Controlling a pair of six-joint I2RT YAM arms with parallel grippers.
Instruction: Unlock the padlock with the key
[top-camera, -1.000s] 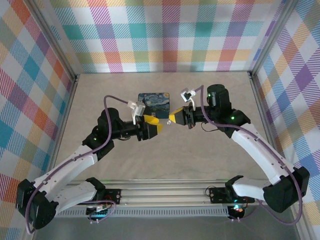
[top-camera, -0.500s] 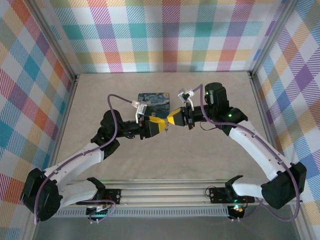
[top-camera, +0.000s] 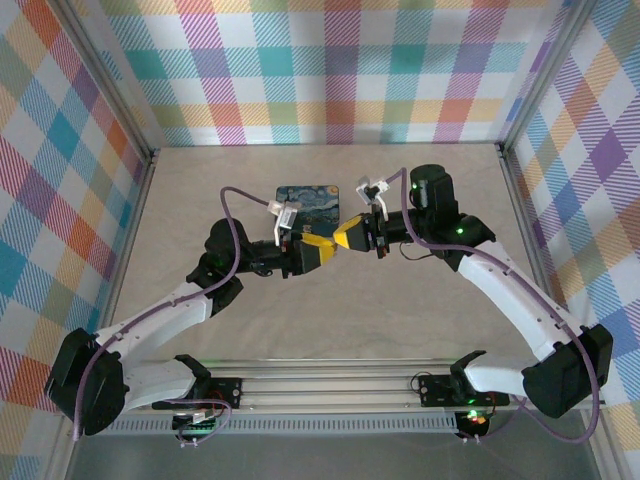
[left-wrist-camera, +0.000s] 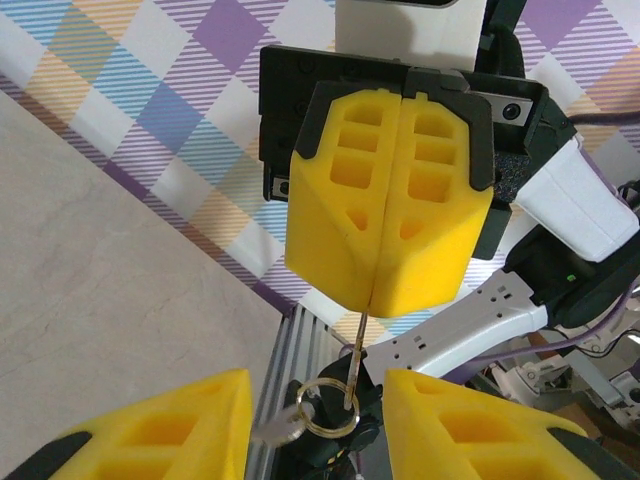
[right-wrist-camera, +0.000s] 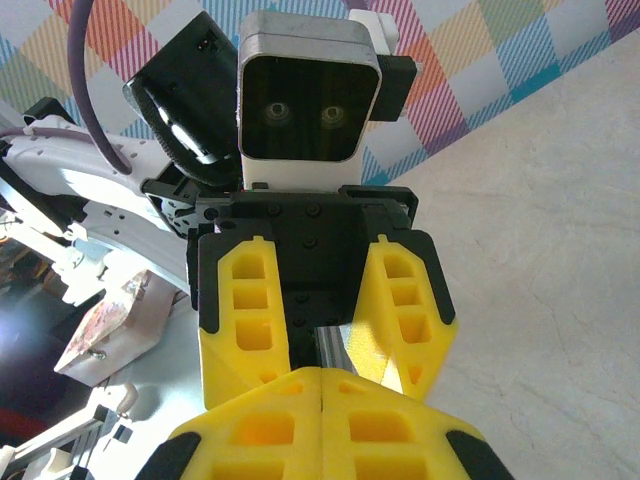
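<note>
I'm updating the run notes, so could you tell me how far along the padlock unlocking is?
Done: the right gripper is shut on a thin metal strip, a ring and silver key hanging from it. In hand: the left gripper stands open either side of the ring. Left: getting the key into the padlock and turning it.

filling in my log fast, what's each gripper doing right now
left gripper: open, straddling the key ring.
right gripper: shut on a thin metal strip.
</note>
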